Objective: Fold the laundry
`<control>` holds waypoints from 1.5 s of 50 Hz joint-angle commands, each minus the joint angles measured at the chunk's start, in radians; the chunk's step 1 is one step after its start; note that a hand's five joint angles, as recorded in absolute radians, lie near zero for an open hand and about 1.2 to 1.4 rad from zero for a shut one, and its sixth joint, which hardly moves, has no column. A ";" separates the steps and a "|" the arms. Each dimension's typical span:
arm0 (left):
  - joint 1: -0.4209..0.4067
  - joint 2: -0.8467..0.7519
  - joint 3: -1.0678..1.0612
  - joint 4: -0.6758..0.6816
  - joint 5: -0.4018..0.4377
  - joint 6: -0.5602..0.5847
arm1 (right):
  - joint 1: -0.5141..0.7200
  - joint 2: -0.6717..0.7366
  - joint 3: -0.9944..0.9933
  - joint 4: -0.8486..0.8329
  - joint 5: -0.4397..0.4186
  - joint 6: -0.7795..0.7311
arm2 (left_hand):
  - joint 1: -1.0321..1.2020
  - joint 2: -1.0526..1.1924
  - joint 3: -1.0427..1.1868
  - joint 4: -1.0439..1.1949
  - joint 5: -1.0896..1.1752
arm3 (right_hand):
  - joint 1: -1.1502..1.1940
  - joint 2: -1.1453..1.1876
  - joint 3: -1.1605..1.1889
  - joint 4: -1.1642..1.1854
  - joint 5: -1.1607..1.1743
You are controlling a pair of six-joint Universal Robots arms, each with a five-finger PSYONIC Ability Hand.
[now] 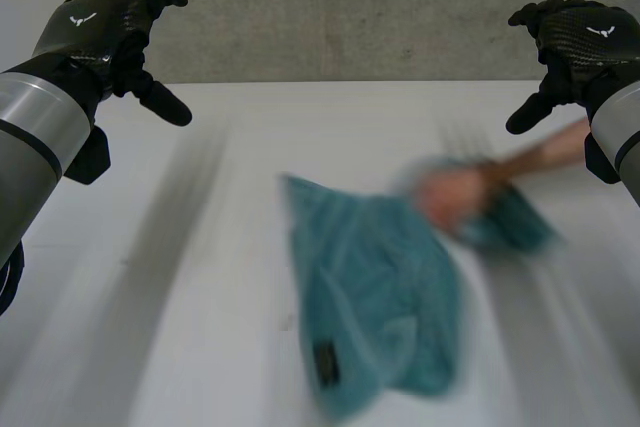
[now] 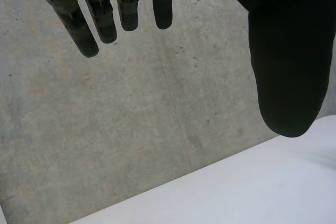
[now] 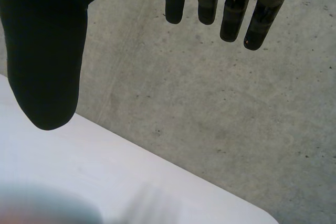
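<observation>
A teal cloth [image 1: 375,307] lies crumpled on the white table [image 1: 180,267], just toward 5 o'clock from its middle, with a dark label [image 1: 325,362] near its 7 o'clock edge. A person's hand [image 1: 452,197], blurred, is on the cloth's 2 o'clock part, and the forearm [image 1: 545,152] reaches in from 3 o'clock; whether it grips the cloth cannot be told.

The left hand [image 1: 110,32] hangs in the air at 10 o'clock from the cloth, well apart. Its fingers [image 2: 79,24] are straight and relaxed and grasp nothing. The right hand [image 1: 575,42] hangs at 2 o'clock above the forearm, and its fingers [image 3: 231,14] are likewise released and empty. A grey wall [image 1: 350,7] stands behind the table.
</observation>
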 commanded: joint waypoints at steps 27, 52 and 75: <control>0.000 -0.015 0.001 0.014 -0.008 -0.001 | 0.019 0.000 0.010 0.002 -0.005 -0.008 | -0.041 -0.013 -0.022 -0.013 -0.012 | -0.012 -0.041 -0.039 -0.056 -0.058; -0.195 -0.372 0.011 -0.063 -0.132 -0.300 | 0.120 0.051 0.135 0.229 -0.014 -0.111 | 0.115 0.143 0.134 0.142 0.144 | 0.054 0.025 0.027 0.010 0.008; -0.254 -0.667 0.103 0.169 -0.209 -0.306 | 0.128 0.281 0.349 -0.216 -0.081 0.207 | 0.511 0.539 0.530 0.538 0.540 | 0.418 0.389 0.391 0.374 0.372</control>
